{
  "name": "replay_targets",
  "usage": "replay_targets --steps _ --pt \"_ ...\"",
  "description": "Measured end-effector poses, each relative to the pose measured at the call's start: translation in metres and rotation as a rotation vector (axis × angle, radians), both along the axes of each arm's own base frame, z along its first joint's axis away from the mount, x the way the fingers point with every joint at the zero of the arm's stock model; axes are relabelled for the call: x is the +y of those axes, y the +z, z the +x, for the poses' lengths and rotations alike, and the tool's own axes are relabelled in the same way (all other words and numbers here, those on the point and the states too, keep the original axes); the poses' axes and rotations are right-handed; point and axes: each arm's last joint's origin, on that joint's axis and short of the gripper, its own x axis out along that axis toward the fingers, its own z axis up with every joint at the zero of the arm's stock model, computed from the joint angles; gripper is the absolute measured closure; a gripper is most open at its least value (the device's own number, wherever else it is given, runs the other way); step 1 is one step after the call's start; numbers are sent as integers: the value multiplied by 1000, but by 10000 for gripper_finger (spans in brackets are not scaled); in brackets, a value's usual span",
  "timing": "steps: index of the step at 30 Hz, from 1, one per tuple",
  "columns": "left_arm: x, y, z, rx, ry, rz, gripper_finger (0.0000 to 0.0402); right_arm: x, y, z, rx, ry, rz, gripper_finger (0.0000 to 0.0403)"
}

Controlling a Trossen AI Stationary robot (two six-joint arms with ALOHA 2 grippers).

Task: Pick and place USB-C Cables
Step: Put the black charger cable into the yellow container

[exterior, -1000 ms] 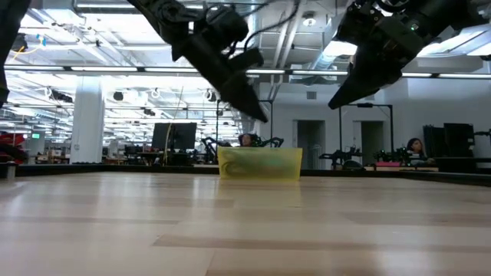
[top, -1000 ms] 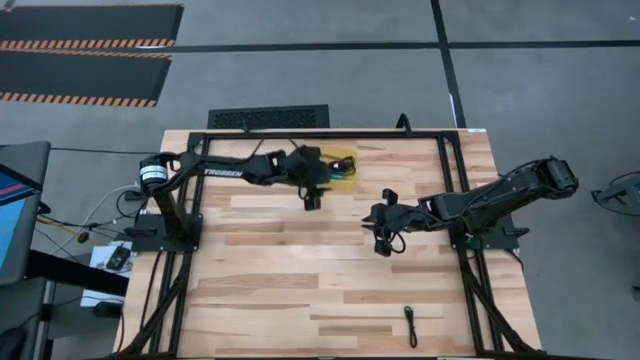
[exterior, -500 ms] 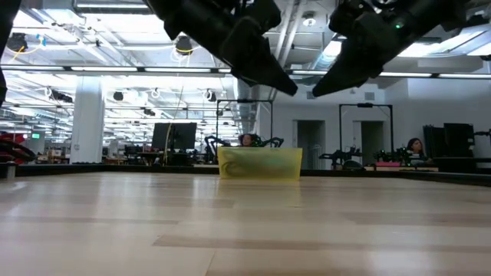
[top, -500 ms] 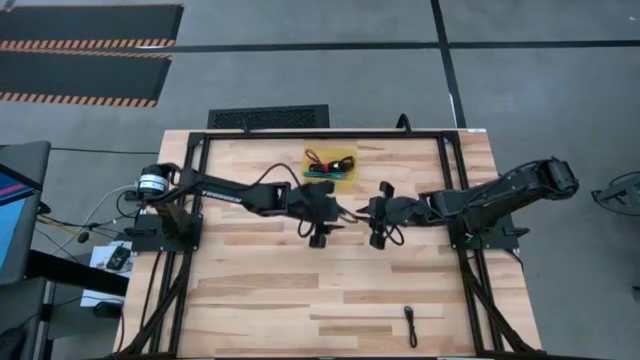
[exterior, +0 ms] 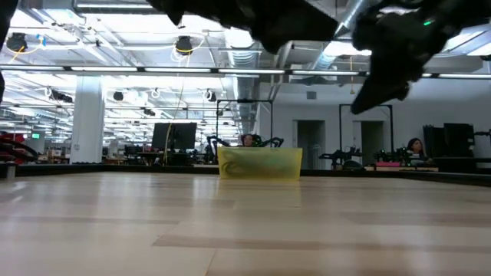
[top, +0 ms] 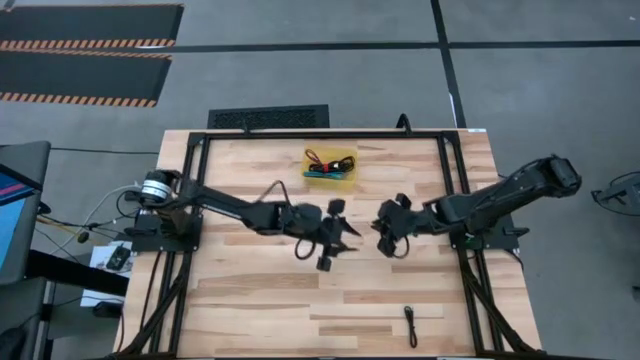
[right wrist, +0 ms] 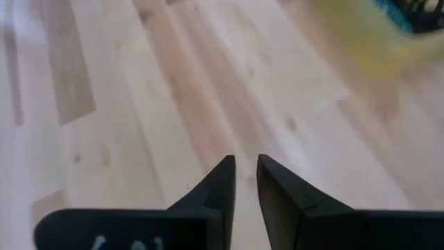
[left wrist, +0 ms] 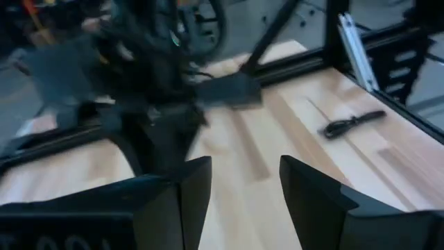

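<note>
The left gripper (top: pixel 338 240) hangs over mid-table, fingers (left wrist: pixel 191 187) apart, gripping nothing. Just beside it, the right gripper (top: pixel 385 238) shows a narrow empty gap in its wrist view. Only the left wrist view catches the other arm close ahead. From above, one black cable (top: pixel 411 325) lies alone at the near edge; the yellow bin (top: pixel 331 165) at the far side holds several tangled cables, too small to count.
</note>
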Motion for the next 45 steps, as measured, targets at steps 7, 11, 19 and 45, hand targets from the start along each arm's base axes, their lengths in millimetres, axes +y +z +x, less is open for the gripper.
replay_targets --steps 7,11,19,45 --pt "-26 -43 28 -15 -87 66 239 31 5 -25 13 -10 97 346" --pt "-34 -53 50 -1 -178 70 239 44 3 -41 66 -6 138 356" --pt "-50 -80 97 69 -391 82 239 64 -3 -62 224 -19 352 377" --pt "-103 -132 167 -121 -443 -36 239 147 -37 -105 444 -254 726 382"
